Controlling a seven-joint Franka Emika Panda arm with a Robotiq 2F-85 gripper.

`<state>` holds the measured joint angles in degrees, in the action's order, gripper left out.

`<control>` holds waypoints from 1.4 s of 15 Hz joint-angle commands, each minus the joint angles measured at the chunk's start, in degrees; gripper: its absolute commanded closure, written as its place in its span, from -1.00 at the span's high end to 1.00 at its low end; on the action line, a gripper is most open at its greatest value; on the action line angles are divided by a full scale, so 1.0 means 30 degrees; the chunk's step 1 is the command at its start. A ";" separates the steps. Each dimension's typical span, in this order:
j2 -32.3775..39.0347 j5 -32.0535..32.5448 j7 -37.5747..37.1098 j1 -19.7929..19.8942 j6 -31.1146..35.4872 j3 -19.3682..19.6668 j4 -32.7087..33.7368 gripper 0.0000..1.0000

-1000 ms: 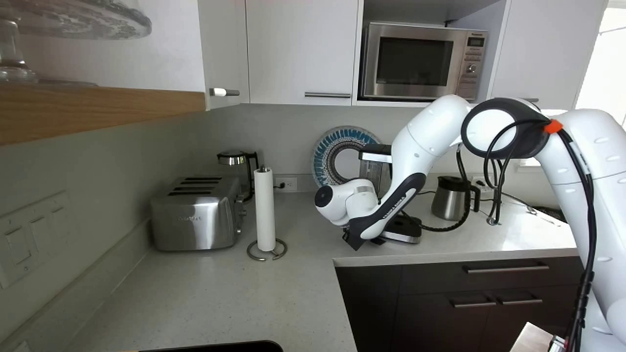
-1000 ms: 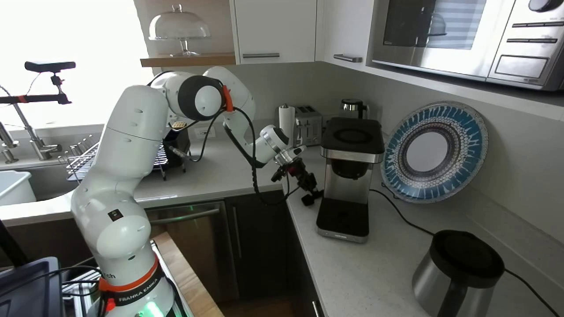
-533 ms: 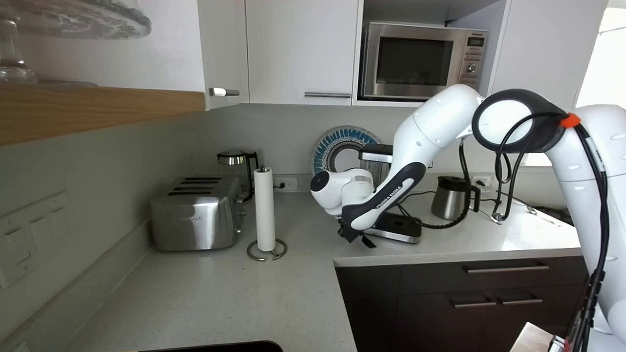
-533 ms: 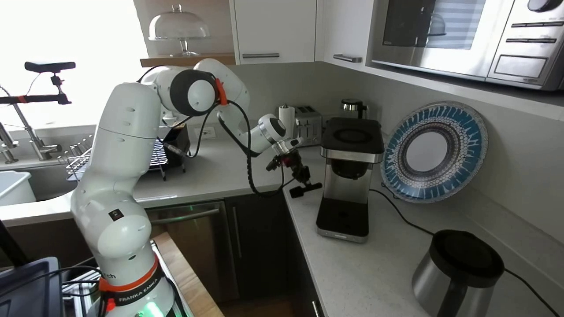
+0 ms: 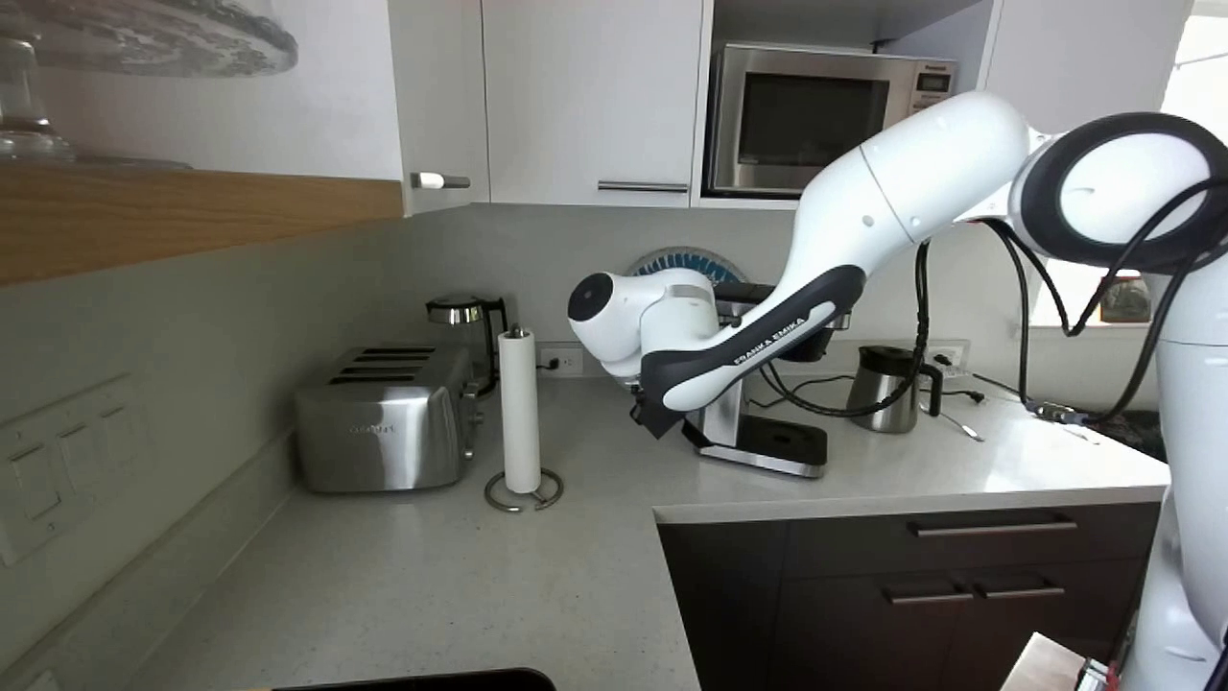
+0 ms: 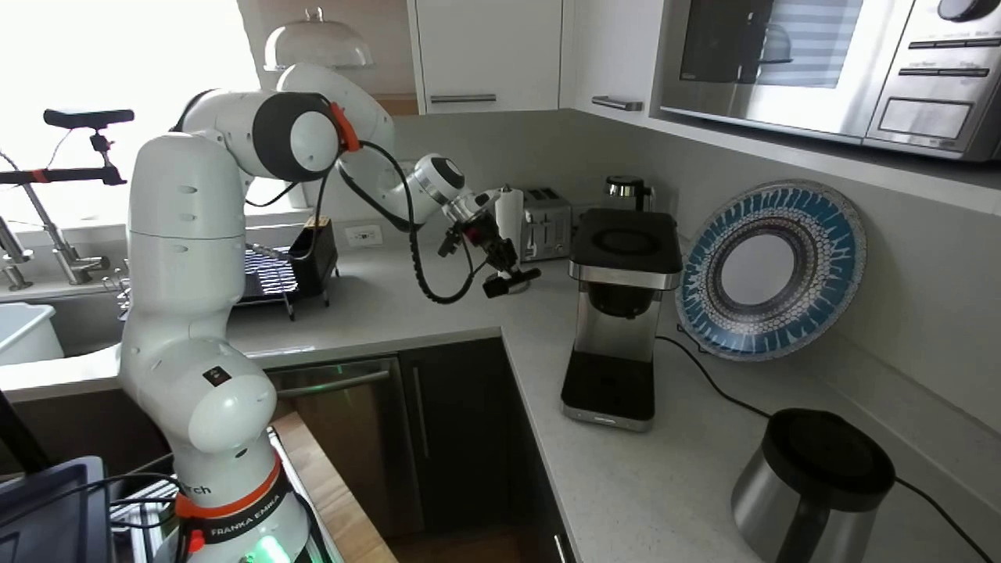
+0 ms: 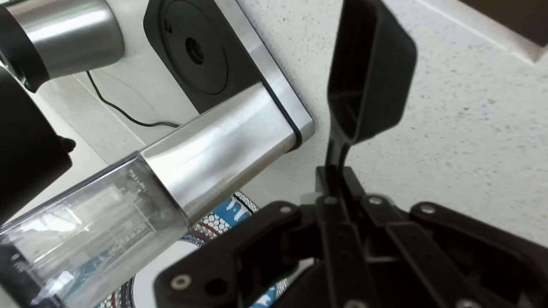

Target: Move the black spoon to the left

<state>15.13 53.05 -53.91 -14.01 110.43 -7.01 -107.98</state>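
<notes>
The black spoon [image 7: 372, 75], with a deep, scoop-shaped bowl, appears to be in the air above a pale, speckled counter [image 5: 432, 585]. In an exterior view it shows left of the coffee maker [image 6: 626, 242], in front of the foot of the paper-towel roll [image 6: 512, 217].

The step in hand looks to be the carry leftward. Doing it well calls for smooth travel clear of the roll, then lowering until the spoon meets the counter before release; a knock could twist so thin a handle.

In the wrist view the gripper [image 7: 337, 180] is drawn together, parted only by the handle, which it pinches near the bowl.
</notes>
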 commanded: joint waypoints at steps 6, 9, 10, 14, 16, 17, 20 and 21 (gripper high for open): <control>-0.1684 -0.0571 0.0027 -0.0983 -0.1488 -0.1532 0.0084 -0.89; -0.1510 -0.0557 0.0029 -0.0843 -0.1469 -0.1410 0.0077 -0.89; -0.1480 -0.0558 0.0029 -0.0824 -0.1467 -0.1395 0.0077 -0.89; -0.0751 -0.0120 0.2246 -0.1721 -0.1681 -0.2288 0.0705 -0.97; -0.0214 -0.0245 0.3546 -0.2398 -0.2211 -0.2880 0.1224 -0.97; 0.0045 -0.0279 0.4218 -0.2690 -0.2247 -0.3111 0.1372 -0.97; 0.0985 -0.0123 0.6067 -0.3593 -0.3312 -0.3465 0.1777 -0.97; 0.1326 0.0207 0.6472 -0.3952 -0.3925 -0.3468 0.1878 -0.97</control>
<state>15.56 51.98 -39.38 -23.74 103.17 -17.11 -104.75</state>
